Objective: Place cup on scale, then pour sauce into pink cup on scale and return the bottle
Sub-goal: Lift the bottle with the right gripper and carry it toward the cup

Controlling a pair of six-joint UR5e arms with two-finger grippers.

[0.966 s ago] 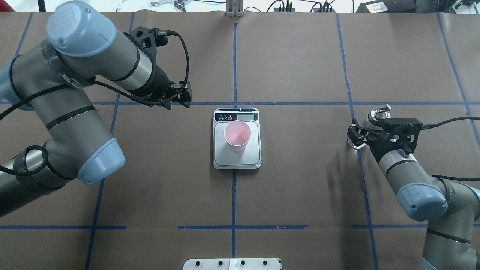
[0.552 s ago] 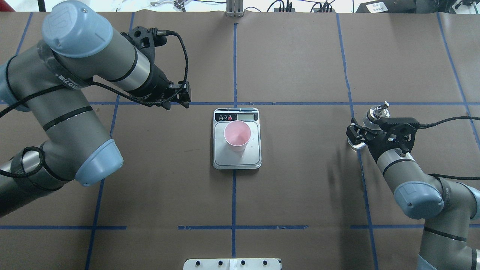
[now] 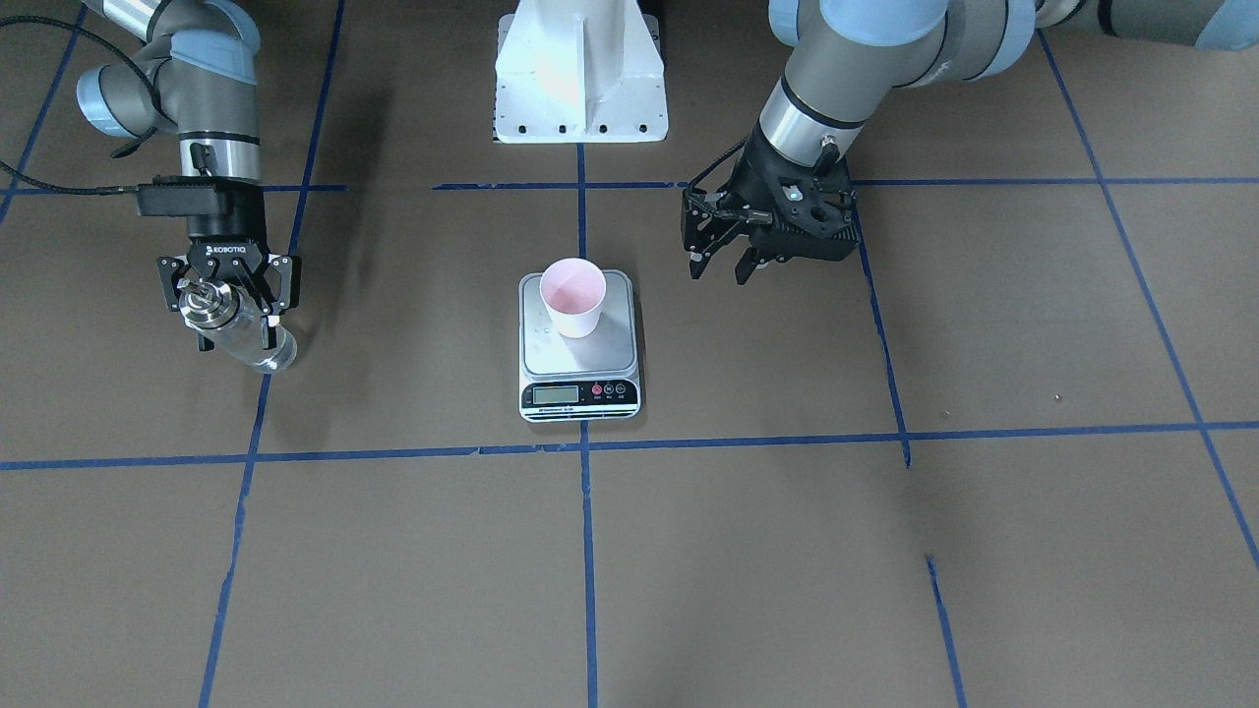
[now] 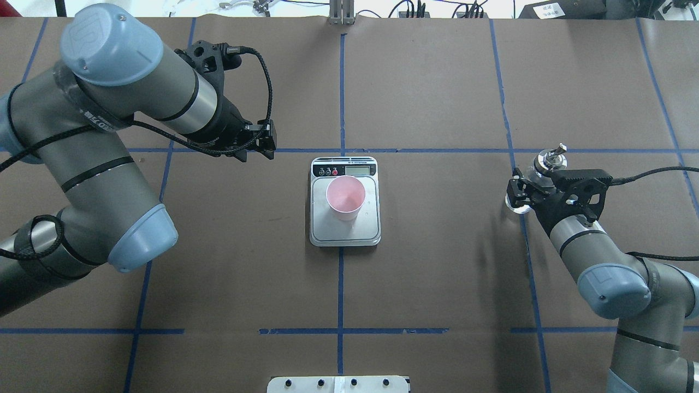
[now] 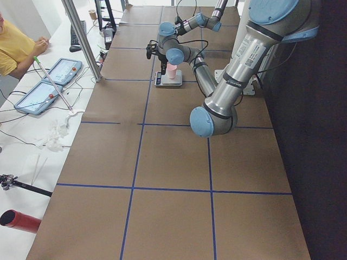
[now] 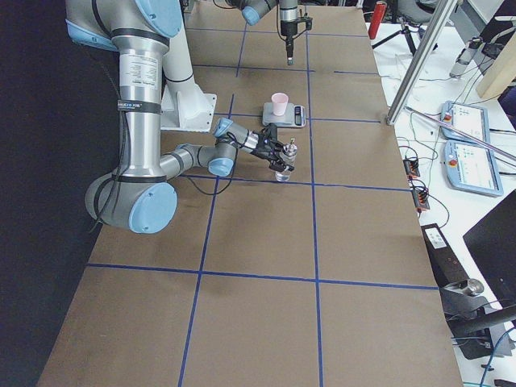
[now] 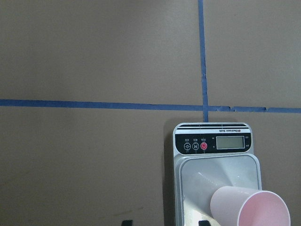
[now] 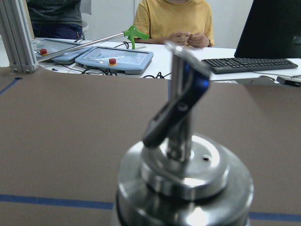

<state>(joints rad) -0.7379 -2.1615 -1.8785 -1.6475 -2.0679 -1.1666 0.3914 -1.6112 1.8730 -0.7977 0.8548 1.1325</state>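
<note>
The cup [image 4: 345, 197] stands upright on the scale [image 4: 369, 221] at the middle of the worktop [image 4: 437, 262]. Well off to the scale's right, the right hand [image 3: 234, 324] grips the bottle [image 3: 264, 352] by its glass body, silver cap up. The bottle seems slightly tilted, and whether its base touches the worktop is hard to tell. The left hand [image 3: 721, 265] hangs near the scale's left, by its display end, fingers spread and holding nothing.

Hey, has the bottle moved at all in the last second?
Yes, slightly. In the overhead view the bottle has shifted away from the robot: its cap now sits closer to the horizontal blue tape line.
</note>
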